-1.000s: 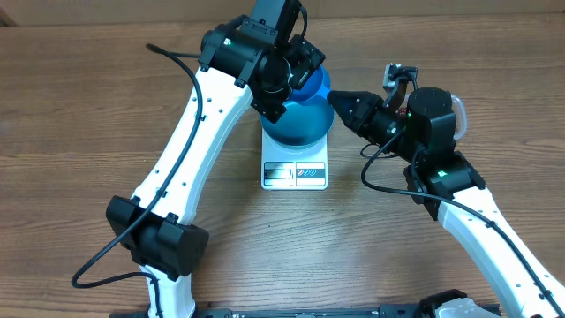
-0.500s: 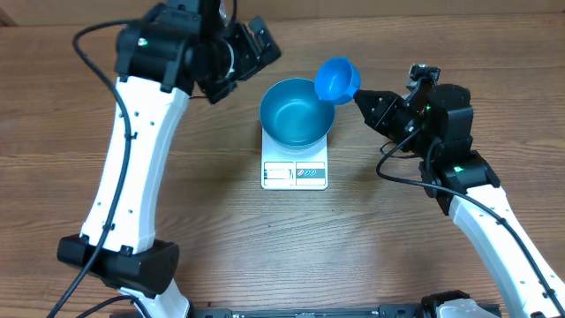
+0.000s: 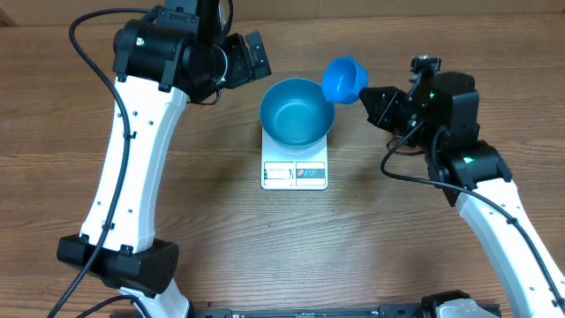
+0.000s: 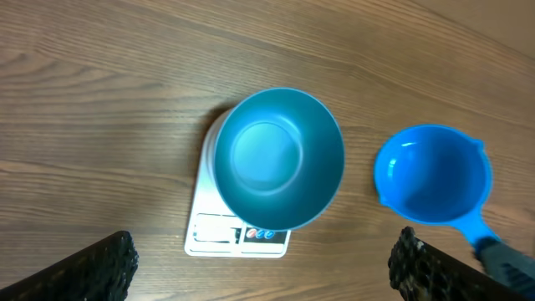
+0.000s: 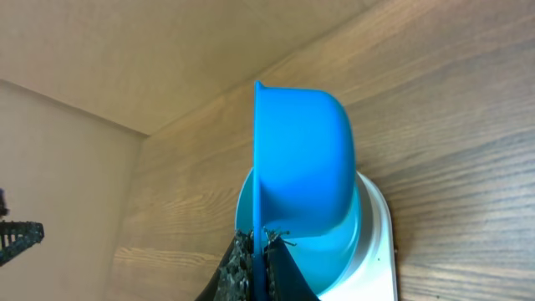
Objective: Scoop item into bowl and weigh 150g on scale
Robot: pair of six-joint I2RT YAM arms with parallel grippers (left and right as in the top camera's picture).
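Wood-grain table [image 3: 221, 238]; flat white square scale [image 3: 294, 173], label marks unreadable, bearing round smooth blue bowl [image 3: 296, 113], framed between wide-spread fingers of left gripper [image 3: 254, 57]. Small blue plastic scoop [image 3: 342, 79], handle clamped by right gripper [image 5: 261, 266], cup just beyond its fingertips.

Closed jaws pinch the blue scoop [image 5: 301, 159] edge-on before the bowl [image 5: 334, 255] on the scale [image 5: 380, 242].

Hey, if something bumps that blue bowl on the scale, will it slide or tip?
Likely slides easily: the bowl looks empty and smooth, so probably light, on the flat white scale. Tipping seems possible too, since it is deep and its rim spans about the scale's width. It looks rigid, so it shouldn't flex.
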